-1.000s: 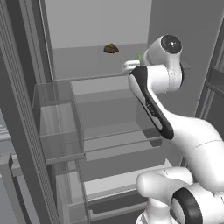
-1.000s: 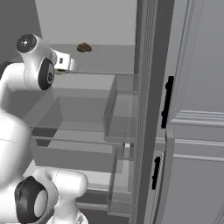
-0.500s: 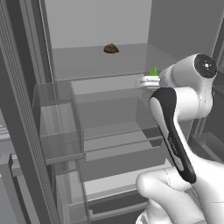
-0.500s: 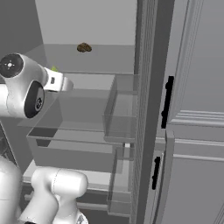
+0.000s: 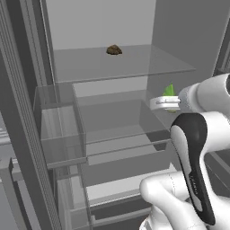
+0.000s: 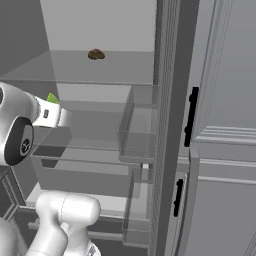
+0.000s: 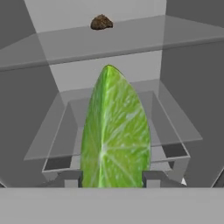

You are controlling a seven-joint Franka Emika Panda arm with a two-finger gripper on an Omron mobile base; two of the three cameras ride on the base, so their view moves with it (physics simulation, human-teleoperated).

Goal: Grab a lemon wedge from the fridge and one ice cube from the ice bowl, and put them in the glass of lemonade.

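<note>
- The lemon wedge (image 7: 114,131) stands on end between the gripper's (image 7: 111,179) two fingertips (image 7: 70,178), long axis along the fingers, pointed tip away from the hand; the jaws are pinching it.
- It hangs in front of the open fridge (image 5: 103,63), level with the middle clear shelf (image 5: 121,134).
- A small brown lump (image 5: 114,50) sits far back on the upper shelf (image 5: 134,67).
- The door bins (image 5: 60,130) flank the opening; space around the wedge is free.
</note>
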